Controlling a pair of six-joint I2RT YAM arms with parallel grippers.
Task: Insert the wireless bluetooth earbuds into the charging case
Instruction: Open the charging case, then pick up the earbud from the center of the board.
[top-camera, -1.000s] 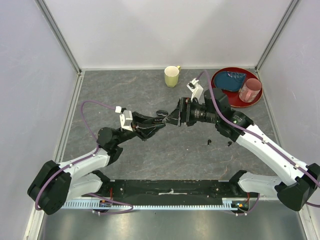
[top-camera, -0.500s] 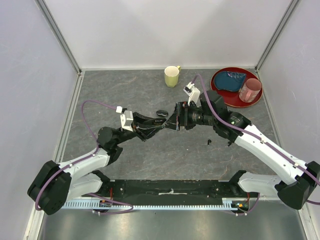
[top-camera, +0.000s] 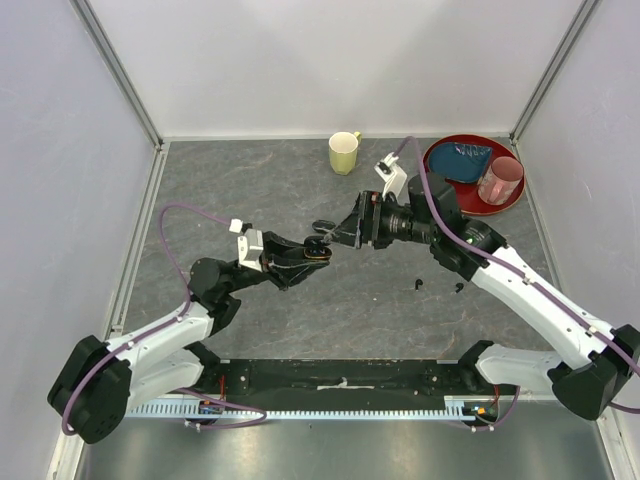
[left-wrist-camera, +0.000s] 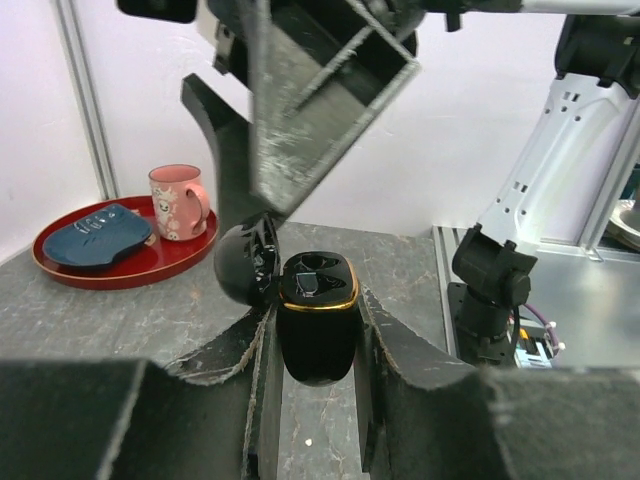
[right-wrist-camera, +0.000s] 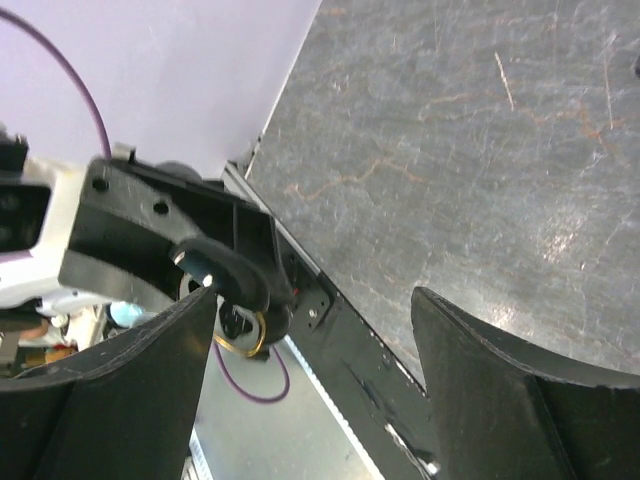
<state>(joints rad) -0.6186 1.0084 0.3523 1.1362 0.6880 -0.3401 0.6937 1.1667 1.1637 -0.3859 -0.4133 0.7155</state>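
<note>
My left gripper (top-camera: 313, 251) is shut on the charging case (top-camera: 318, 250), a glossy black oval box with a gold rim. In the left wrist view the case (left-wrist-camera: 318, 335) stands upright between my fingers (left-wrist-camera: 400, 350), its lid (left-wrist-camera: 243, 266) swung open to the left. My right gripper (top-camera: 340, 232) is open and empty, just right of and above the case. In the right wrist view the case (right-wrist-camera: 235, 285) shows beyond the left finger (right-wrist-camera: 120, 390). Two tiny black earbuds (top-camera: 417, 287) (top-camera: 459, 288) lie on the table under the right arm.
A yellow mug (top-camera: 343, 152) stands at the back middle. A red tray (top-camera: 448, 203) at the back right holds a pink mug (top-camera: 500, 180) and a blue object (top-camera: 466, 159); the tray also shows in the left wrist view (left-wrist-camera: 120, 272). Walls close three sides.
My left gripper has barely moved with the case. My right gripper has hardly moved, and the two are still close together.
</note>
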